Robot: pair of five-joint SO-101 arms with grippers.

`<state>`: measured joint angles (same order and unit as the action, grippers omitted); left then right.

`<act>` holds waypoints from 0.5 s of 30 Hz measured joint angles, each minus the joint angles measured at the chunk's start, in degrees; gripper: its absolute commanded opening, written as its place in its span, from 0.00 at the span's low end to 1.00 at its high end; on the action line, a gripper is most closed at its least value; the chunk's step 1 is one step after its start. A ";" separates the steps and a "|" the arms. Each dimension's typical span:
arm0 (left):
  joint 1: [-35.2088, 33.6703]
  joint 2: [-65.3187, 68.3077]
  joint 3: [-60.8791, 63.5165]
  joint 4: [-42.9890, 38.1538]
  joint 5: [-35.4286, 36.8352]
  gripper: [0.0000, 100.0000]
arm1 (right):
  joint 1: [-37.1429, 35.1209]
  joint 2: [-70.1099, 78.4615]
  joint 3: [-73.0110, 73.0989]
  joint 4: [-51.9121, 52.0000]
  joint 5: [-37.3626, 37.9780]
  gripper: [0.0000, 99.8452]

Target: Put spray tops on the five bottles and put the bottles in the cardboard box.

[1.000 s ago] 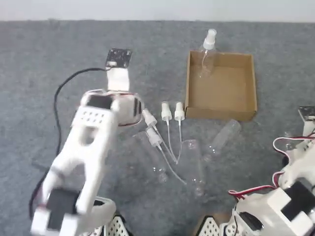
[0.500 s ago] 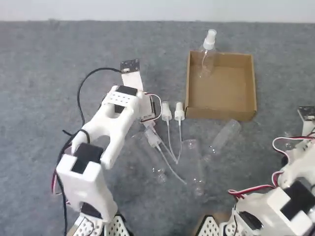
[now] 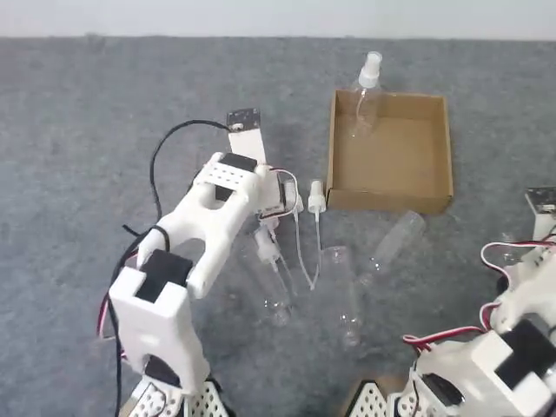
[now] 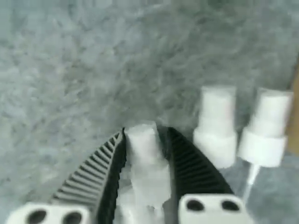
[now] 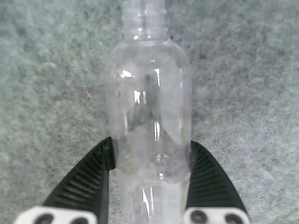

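My left gripper (image 4: 142, 134) is clenched on a white spray top (image 4: 142, 151), with a black ribbed jaw pressing on each side of the cap. Just beside it, two more spray tops (image 4: 216, 126) lie close together on the grey carpet (image 4: 70, 56), and the farther one trails a thin dip tube. My right gripper (image 5: 150, 142) grasps a clear bottle (image 5: 149, 93) across its round body. The bottle's open, threaded neck points away from the wrist, with carpet below it. In the high view I see the cardboard box (image 3: 391, 201), with a capped bottle (image 3: 368, 80) standing upright at its far left corner. Three open-necked bottles (image 3: 345, 295) lie on the carpet in front of the box. They are clear and slim, near each other but apart, and the one closest to the left arm lies just beside its outstretched link.
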<state>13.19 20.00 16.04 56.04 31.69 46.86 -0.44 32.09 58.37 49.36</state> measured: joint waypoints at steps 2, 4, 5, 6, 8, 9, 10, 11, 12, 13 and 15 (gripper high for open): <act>0.26 0.00 -0.53 -1.14 0.00 0.03 | 0.00 0.00 0.00 0.00 0.00 0.08; 0.26 0.00 -1.05 -2.02 -0.26 0.03 | 0.00 0.00 0.00 0.00 0.00 0.08; 0.26 0.09 -1.49 -2.20 -0.26 0.03 | 0.00 0.00 0.00 0.00 0.00 0.08; 0.26 0.09 -2.20 -2.20 -0.26 0.02 | 0.00 0.00 0.00 0.00 0.00 0.08; 0.35 0.09 -3.96 -2.20 -0.26 0.02 | 0.00 0.00 0.00 0.00 0.00 0.08; 0.35 0.09 -4.92 -2.20 -0.26 0.02 | 0.00 0.00 0.00 0.00 0.00 0.08; 0.35 0.09 -6.15 -2.20 -0.35 0.02 | 0.00 0.00 0.00 0.00 0.00 0.08; 0.35 0.09 -7.74 -2.20 -0.35 0.02 | 0.00 0.00 0.00 0.00 0.00 0.08; 0.18 0.09 -9.58 -1.58 -0.44 0.02 | 0.00 0.00 0.00 0.00 0.00 0.08; -0.18 0.09 -11.96 -0.44 -0.97 0.02 | 0.00 0.00 0.00 0.00 0.00 0.08; -1.41 0.09 -17.14 3.16 -2.20 0.02 | 0.00 0.00 0.00 0.00 0.00 0.08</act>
<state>11.78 20.09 -1.10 59.21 29.49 46.86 -0.44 32.09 58.37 49.36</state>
